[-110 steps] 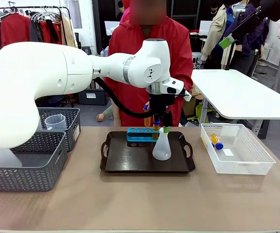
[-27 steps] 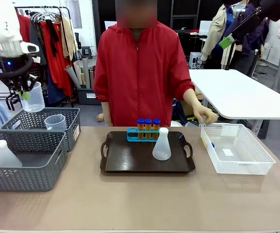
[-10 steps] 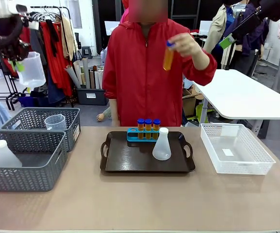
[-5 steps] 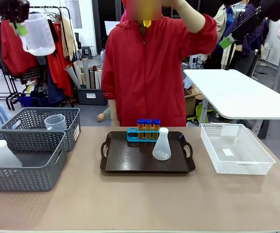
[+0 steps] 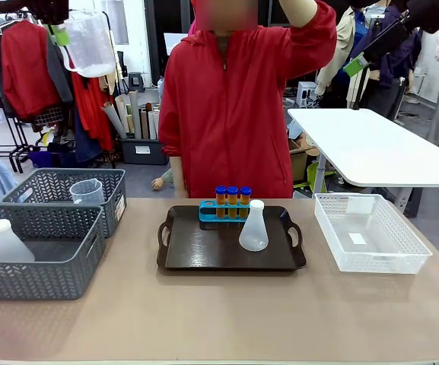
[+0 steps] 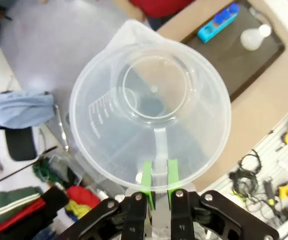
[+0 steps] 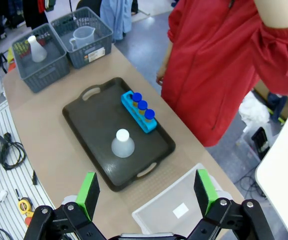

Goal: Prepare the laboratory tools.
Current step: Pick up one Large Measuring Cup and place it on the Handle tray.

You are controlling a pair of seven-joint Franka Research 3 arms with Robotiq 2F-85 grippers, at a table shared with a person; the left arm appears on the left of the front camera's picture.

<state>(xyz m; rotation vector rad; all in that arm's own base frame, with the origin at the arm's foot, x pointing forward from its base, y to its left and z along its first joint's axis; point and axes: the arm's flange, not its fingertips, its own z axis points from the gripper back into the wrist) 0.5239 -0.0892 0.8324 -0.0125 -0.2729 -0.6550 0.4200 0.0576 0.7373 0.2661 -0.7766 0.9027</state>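
Note:
My left gripper hangs high at the top left, shut on the handle of a clear measuring beaker. In the left wrist view the green pads pinch that handle and I look down into the beaker. Three orange tubes with blue caps stand in a blue rack on the dark tray, beside a white conical flask. From high above, my right gripper stands wide open, tilted towards the tray, the tubes and the flask.
Two grey baskets stand at the left; the far one holds another beaker, the near one another flask. A white mesh basket sits at the right. A person in a red jacket holds one arm raised past the top edge.
My left gripper has carried the beaker upward and to the right. The person's hand with an orange tube has risen out of the top of the picture.

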